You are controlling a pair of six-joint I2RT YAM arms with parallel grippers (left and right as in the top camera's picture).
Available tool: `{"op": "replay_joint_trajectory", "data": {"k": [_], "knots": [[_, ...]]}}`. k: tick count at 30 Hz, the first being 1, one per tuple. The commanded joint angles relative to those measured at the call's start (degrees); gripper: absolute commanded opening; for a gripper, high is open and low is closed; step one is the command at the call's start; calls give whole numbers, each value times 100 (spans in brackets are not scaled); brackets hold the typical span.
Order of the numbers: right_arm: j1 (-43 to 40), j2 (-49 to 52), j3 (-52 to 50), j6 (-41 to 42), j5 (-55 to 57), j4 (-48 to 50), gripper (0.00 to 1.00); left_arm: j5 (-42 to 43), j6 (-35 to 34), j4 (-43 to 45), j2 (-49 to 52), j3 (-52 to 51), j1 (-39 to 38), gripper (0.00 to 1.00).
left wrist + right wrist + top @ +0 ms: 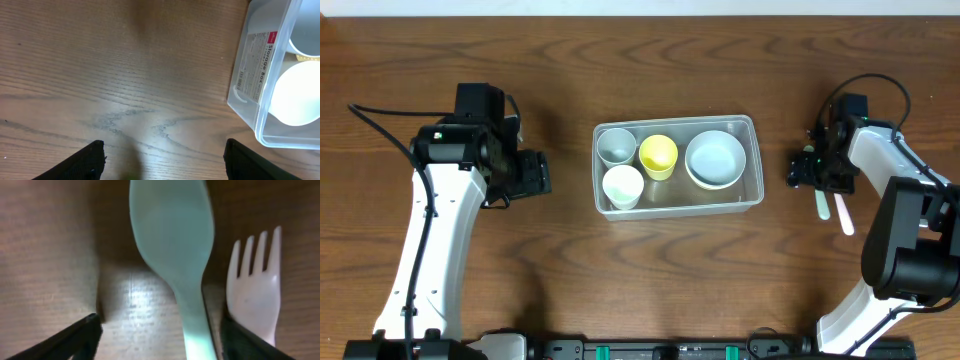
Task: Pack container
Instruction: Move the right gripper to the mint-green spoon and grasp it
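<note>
With the container mid-desk and the left gripper spread empty on its left-edge side, your right gripper hangs open astride the pale green spoon near the right edge, where one finger crowds the white fork and may pinch both or flick one away.

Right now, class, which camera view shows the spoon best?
Right wrist: the spoon fills the frame, its bowl and neck clear, beside the fork. Overhead shows only a tiny pale sliver of it. Left wrist shows none of it.
</note>
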Motion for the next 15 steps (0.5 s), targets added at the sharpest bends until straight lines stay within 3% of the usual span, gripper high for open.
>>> {"op": "replay_joint_trajectory", "data": {"k": [1, 10, 15], "knots": [[-22, 168, -55, -50, -140, 186, 64, 57, 76, -17, -42, 11, -7, 77], [-22, 168, -55, -50, 382, 767, 36, 59, 76, -37, -42, 11, -7, 77], [-22, 168, -55, -101, 487, 793, 32, 57, 76, -35, -42, 11, -7, 77]]}}
